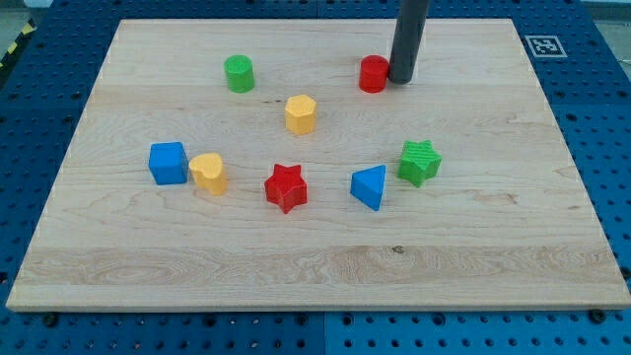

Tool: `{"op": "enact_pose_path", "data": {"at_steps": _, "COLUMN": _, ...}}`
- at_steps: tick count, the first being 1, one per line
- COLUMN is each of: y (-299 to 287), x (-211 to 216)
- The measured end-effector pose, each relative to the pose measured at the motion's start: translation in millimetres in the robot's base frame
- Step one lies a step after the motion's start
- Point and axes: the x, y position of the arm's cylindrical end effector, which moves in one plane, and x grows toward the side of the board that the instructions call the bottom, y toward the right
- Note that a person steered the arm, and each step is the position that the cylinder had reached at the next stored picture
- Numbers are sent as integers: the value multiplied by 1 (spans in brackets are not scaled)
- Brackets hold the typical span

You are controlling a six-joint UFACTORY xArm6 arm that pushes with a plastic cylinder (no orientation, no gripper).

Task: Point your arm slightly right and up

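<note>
**Tip parked against red cylinder at board's far edge; no block engaged for pushing**

Nearest the camera lies the bare front strip of the wooden board [296,271], and the first objects beyond it are the red star [286,187] and the blue triangular block [370,186], side by side near the centre. To the view's right of them sits the green star-shaped block [420,162]. To the view's left, the blue cube [168,163] and a yellow block [209,173] stand just beside each other, possibly touching. A yellow hexagonal block [301,113] stands alone further up; a green cylinder [239,73] lies toward the view's top left.

My tip [401,79] is at the view's top, immediately right of the red cylinder [374,74], touching it or nearly so. I cannot tell which.

Jaws: none fitted. I operate a plain rod, so nothing opens, closes or is held.

The task's thing is my own arm, to be directed slightly right and up. I judge the board past the tip in that direction to be free of blocks, though the far edge is near.

Handling assessment: I judge the blocks light, rigid and prone to sliding on smooth wood. The red cylinder may roll or pivot if clipped, so I would move away from it, not across it
</note>
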Motion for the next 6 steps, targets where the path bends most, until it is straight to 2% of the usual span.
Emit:
{"op": "enact_pose_path", "data": {"at_steps": 2, "y": -29, "x": 0}}
{"op": "enact_pose_path", "data": {"at_steps": 4, "y": -31, "x": -2}}
{"op": "enact_pose_path", "data": {"at_steps": 6, "y": 39, "x": -66}}
